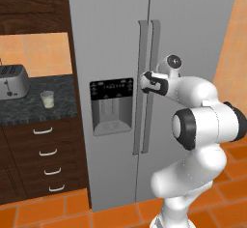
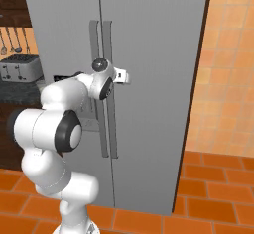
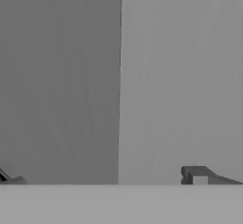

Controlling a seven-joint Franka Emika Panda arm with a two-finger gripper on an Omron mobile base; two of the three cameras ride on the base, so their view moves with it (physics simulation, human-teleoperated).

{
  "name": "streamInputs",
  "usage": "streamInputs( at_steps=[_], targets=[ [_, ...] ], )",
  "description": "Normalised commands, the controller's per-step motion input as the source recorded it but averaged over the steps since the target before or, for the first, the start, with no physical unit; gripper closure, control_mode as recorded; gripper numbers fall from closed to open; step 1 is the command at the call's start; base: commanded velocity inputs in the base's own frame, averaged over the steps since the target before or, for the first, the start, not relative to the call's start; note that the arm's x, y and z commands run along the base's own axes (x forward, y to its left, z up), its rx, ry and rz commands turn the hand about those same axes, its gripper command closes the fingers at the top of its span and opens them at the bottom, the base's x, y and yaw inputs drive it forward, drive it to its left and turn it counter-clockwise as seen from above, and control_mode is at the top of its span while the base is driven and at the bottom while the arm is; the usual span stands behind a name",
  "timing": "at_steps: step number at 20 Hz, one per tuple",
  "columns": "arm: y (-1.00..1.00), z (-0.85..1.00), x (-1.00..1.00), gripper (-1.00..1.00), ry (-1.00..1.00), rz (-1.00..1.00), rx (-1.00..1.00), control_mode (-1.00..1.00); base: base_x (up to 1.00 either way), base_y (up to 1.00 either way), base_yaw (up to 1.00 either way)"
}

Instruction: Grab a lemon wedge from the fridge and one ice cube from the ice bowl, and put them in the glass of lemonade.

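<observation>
We see the pincer (image 1: 144, 82) raised at the fridge (image 1: 116, 38), level with the middle of the two long vertical handles (image 1: 147, 87), right at them; whether it touches them we cannot tell. Both doors are shut. In the hand view the pincer (image 3: 107, 180) faces flat grey door surface from close up, with one vertical edge running straight ahead of it. Its two dark tips sit far apart at opposite sides of that view, so we read the jaws as fully spread with nothing between them.

The black dispenser panel (image 1: 111, 105) lies just beside the pincer, slightly lower, on the left door. The glass of lemonade (image 1: 47, 99) stands upright on the dark counter (image 1: 29, 111), well apart from the pincer, to its left and a little lower. The toaster (image 1: 12, 82) sits farther out along the same counter, beyond the glass.
</observation>
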Motion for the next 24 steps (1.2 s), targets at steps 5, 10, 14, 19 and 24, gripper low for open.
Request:
streamInputs(
  at_steps=[5, 10, 14, 19, 24],
  targets=[
    [-0.12, 0.0, 0.05, 1.0, 0.0, 0.0, 0.01, -1.0, 0.0, 0.0, 0.0],
    [0.0, 0.0, 0.03, 1.0, 0.0, 0.0, 0.0, -1.0, 0.0, 0.0, 0.0],
    [-0.28, 0.0, 0.0, 1.0, 0.0, 0.0, 0.0, -1.0, 0.0, 0.0, 0.0],
    [-0.66, 0.0, -0.01, 1.0, 0.0, -0.04, 0.03, -1.0, 0.0, 0.0, 0.0],
    [-0.8, 0.0, -0.17, 1.0, 0.0, -0.08, 0.05, -1.0, 0.0, 0.0, 0.0]
  ],
)
